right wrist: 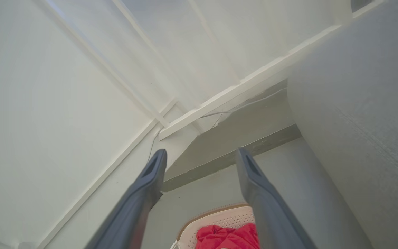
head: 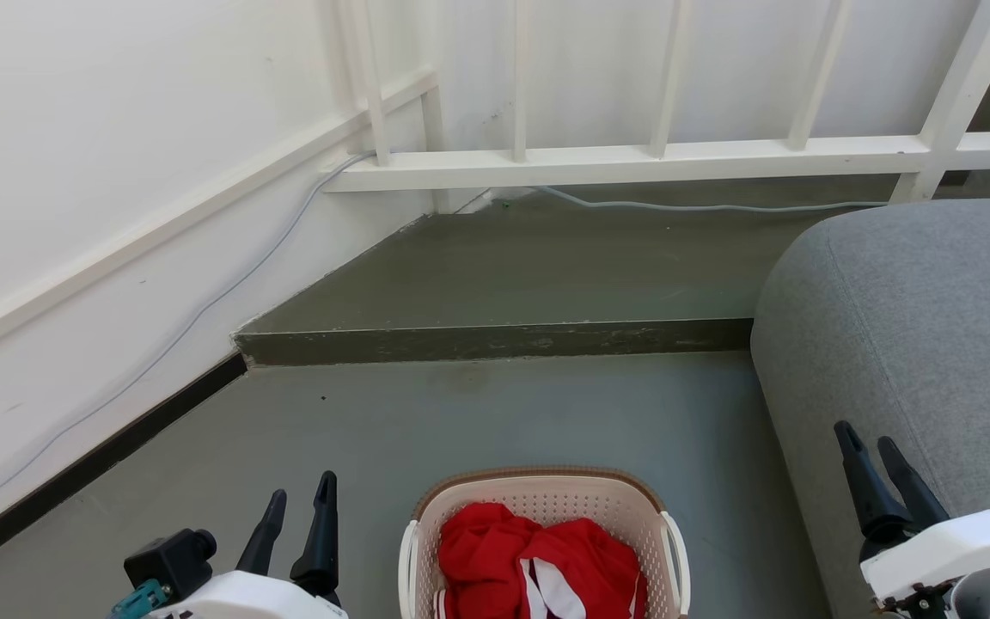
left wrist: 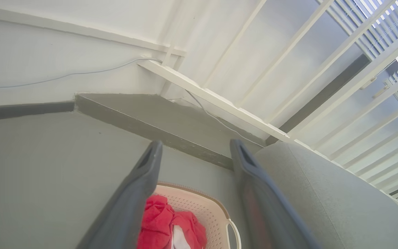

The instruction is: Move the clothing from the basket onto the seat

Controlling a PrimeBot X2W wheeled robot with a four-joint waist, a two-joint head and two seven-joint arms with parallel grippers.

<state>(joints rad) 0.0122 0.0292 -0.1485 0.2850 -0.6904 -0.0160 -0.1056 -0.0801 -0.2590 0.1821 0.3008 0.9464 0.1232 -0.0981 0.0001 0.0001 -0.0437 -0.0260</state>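
The red clothing (head: 538, 559) with white stripes lies bunched inside the cream basket (head: 546, 494), which stands on the floor at the bottom middle of the head view. The grey seat (head: 916, 318) rises to its right. My left gripper (head: 301, 487) hangs open left of the basket, nothing between its fingers. My right gripper (head: 866, 438) stands open over the seat's front edge, right of the basket. The left wrist view looks down on the clothing (left wrist: 166, 221), the basket (left wrist: 202, 204) and the seat (left wrist: 327, 197) past my left gripper (left wrist: 195, 145). In the right wrist view my right gripper (right wrist: 202, 154) frames the clothing (right wrist: 226, 237) and part of the basket (right wrist: 216, 218), with the seat (right wrist: 365, 103) off to the right.
A raised grey step (head: 495, 340) crosses the floor beyond the basket. A white wall (head: 117, 172) runs along the left, and a white railing (head: 632, 159) stands behind the step. A thin cable (head: 701, 206) trails along the step's back.
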